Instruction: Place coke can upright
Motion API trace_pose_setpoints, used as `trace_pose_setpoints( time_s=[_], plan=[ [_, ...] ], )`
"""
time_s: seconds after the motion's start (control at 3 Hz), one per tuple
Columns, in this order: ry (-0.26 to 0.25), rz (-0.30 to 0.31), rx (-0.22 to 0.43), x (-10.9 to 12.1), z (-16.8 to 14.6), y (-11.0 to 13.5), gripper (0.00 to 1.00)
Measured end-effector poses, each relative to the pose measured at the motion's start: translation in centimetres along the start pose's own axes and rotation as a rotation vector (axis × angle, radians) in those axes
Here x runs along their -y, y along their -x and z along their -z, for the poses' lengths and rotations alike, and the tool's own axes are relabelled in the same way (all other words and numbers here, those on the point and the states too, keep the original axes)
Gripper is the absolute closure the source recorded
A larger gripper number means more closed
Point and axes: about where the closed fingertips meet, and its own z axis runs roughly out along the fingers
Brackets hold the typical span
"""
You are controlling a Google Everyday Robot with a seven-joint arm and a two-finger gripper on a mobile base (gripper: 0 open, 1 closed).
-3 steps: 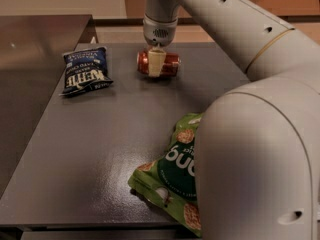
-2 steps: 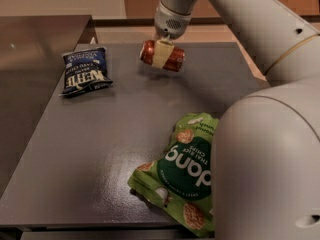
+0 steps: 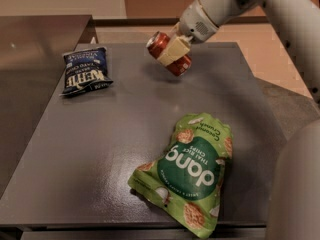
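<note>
The red coke can (image 3: 161, 45) hangs tilted in the air above the far middle of the dark table (image 3: 115, 134), its silver top pointing up and left. My gripper (image 3: 172, 51) is shut on the can around its middle; a cream-coloured finger (image 3: 173, 50) covers the can's centre. The arm comes in from the upper right. The can's shadow lies on the table just below it.
A dark blue chip bag (image 3: 85, 71) lies flat at the far left of the table. A green chip bag (image 3: 192, 166) lies near the front right edge. A steel counter (image 3: 35, 39) adjoins the table on the left. My arm's body shows at the right edge.
The can was lying on the table under the gripper; it has been taken hold of, lifted off the surface and tilted, and the arm has swung up and to the right.
</note>
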Motion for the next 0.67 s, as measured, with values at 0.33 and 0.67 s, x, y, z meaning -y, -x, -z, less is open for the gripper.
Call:
trace_pose_setpoints(
  time_s=[0.33,0.67],
  plan=[
    [0.005,-0.054,0.199,-0.68,1.01,-0.44,1.0],
    [0.001,-0.085,0.351,-1.28,1.79,-0.79,1.0]
  ],
)
